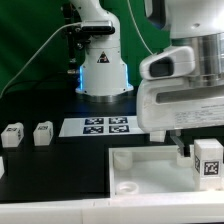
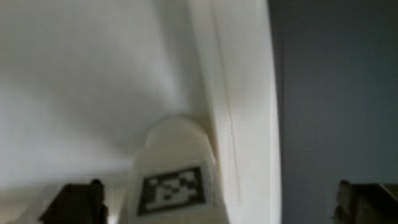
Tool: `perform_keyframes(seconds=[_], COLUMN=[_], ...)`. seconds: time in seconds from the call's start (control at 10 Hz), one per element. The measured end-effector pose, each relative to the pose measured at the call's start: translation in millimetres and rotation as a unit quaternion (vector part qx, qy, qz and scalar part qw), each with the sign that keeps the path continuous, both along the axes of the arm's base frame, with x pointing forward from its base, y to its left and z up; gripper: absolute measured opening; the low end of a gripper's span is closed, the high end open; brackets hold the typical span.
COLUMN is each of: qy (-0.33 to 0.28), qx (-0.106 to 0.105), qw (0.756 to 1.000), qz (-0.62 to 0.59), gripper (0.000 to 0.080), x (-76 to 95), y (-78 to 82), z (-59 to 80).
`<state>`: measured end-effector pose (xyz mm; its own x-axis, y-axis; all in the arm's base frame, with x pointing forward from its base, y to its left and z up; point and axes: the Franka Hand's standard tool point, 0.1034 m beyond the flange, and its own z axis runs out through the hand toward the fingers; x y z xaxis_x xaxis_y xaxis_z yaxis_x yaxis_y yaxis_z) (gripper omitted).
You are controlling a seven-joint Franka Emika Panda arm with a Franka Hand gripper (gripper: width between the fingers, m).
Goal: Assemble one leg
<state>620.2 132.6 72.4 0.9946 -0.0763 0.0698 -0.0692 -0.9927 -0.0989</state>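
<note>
A leg (image 1: 208, 160), a small white block with a black-and-white tag, stands at the exterior view's right end of the large white tray (image 1: 140, 178). My gripper (image 1: 194, 150) hangs right over it, and one dark finger (image 1: 181, 148) shows beside it. In the wrist view the same leg (image 2: 173, 180) lies between my two dark fingertips (image 2: 75, 202), nearer one of them, with a gap on both sides. The gripper (image 2: 222, 203) is open and holds nothing. The tray's rim (image 2: 240, 100) runs past the leg. Two more legs (image 1: 11, 135) (image 1: 43, 133) lie on the black table at the exterior view's left.
The marker board (image 1: 105, 126) lies flat on the table behind the tray. The robot's base (image 1: 103, 70) stands at the back centre with cables beside it. In the wrist view, dark table (image 2: 338, 100) shows beyond the tray's rim.
</note>
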Motion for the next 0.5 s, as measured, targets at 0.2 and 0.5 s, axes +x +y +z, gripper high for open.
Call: perform_keyframes(seconds=[0.2,0.5], qy=[-0.019,-0.016], qx=[-0.014,-0.013], qw=[0.997,0.999], qz=[0.073,0.049], gripper=[0.0649,0.0389], x=[6.8,7.5], y=[3.6,-2.3], z=[5.5,4.8])
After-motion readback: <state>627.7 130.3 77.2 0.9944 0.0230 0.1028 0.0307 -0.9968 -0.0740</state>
